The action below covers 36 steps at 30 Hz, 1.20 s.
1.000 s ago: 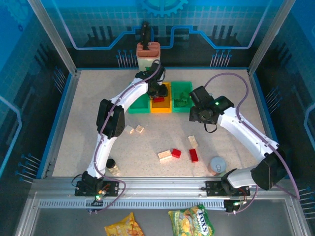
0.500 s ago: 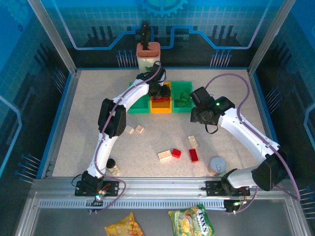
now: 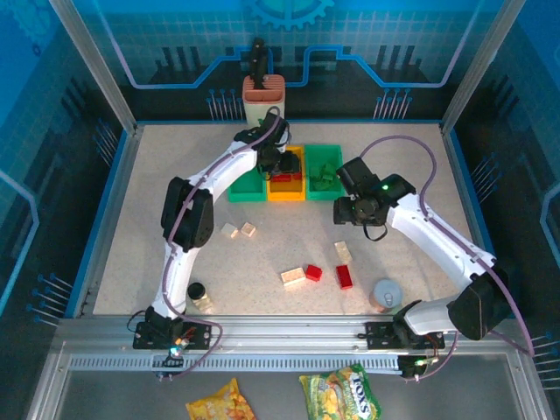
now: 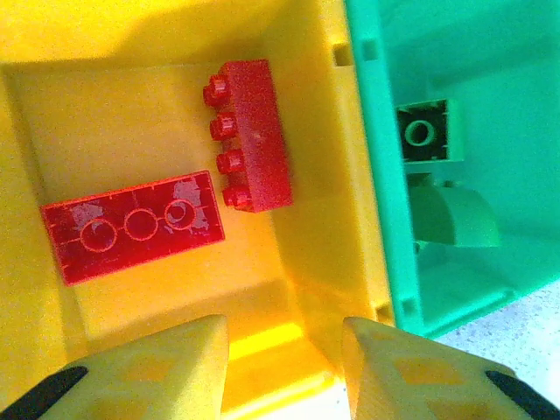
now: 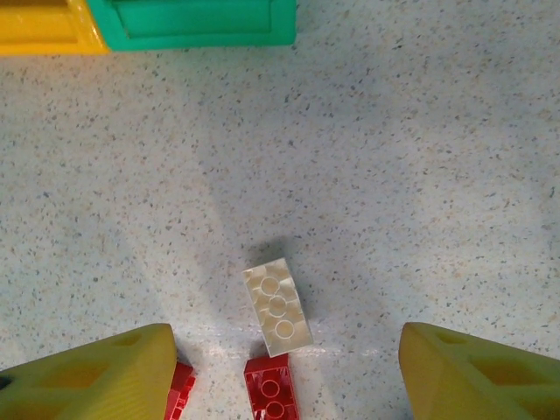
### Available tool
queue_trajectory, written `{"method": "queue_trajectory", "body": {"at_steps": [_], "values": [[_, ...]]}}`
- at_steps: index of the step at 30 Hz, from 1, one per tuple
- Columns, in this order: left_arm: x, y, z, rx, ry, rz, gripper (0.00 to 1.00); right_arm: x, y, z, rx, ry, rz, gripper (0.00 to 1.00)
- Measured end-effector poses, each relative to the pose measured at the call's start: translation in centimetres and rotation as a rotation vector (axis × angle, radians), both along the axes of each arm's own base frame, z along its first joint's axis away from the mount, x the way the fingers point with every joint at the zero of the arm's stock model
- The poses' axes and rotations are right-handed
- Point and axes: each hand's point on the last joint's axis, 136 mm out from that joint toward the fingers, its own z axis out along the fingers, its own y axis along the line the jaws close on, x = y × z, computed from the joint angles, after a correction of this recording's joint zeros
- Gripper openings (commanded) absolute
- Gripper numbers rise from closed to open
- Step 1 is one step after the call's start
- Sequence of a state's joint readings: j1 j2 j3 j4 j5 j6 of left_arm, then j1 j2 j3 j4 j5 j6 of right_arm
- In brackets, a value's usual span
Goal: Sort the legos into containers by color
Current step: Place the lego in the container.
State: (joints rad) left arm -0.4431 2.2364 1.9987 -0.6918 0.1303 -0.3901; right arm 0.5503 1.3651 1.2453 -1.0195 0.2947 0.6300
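Observation:
My left gripper (image 3: 278, 168) hangs open over the orange-yellow bin (image 3: 286, 191). Two red bricks (image 4: 131, 226) (image 4: 254, 136) lie on that bin's floor, beyond my empty left gripper (image 4: 284, 350). The right green bin (image 3: 325, 156) holds green pieces (image 4: 429, 131). The left green bin (image 3: 243, 187) sits partly under the left arm. My right gripper (image 3: 344, 213) is wide open above the table. Between and beyond the fingers of the right gripper (image 5: 286, 341) lies a cream brick (image 5: 278, 306), touching a red brick (image 5: 273, 389). Another red brick (image 5: 179, 385) peeks out beside the left finger.
Two cream bricks (image 3: 229, 231) (image 3: 248, 229) lie left of centre. A cream brick (image 3: 293, 276) and a red one (image 3: 313, 272) lie nearer the front. A black-capped jar (image 3: 197, 293), a grey cup (image 3: 386, 295) and a tall cream holder (image 3: 262, 101) stand around the edges.
The left arm's elbow has swung left while its gripper stayed over the orange-yellow bin. The right gripper has drifted slightly toward the near side.

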Motion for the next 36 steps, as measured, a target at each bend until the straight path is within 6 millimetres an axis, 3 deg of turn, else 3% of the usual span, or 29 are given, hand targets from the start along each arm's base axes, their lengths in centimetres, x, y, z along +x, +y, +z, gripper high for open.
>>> {"method": "queue_trajectory", "body": {"at_steps": [7,16,23,36], "values": [[-2.4,1.0,2.5,-0.019,-0.027,-0.005,0.40,-2.0,2.4,-1.6,-0.002,0.050,0.070,0.69],[-5.4,2.4,2.4,-0.008,-0.012,-0.010,0.40,-4.6,5.4,-4.4,0.030,0.130,-0.070,0.67],[-6.5,3.1,2.7,-0.008,-0.022,-0.014,0.41,-6.2,7.6,-6.2,0.098,0.172,-0.223,0.65],[-7.5,4.6,2.8,-0.009,-0.040,-0.003,0.41,-8.5,9.9,-11.8,0.156,0.314,-0.373,0.68]]}}
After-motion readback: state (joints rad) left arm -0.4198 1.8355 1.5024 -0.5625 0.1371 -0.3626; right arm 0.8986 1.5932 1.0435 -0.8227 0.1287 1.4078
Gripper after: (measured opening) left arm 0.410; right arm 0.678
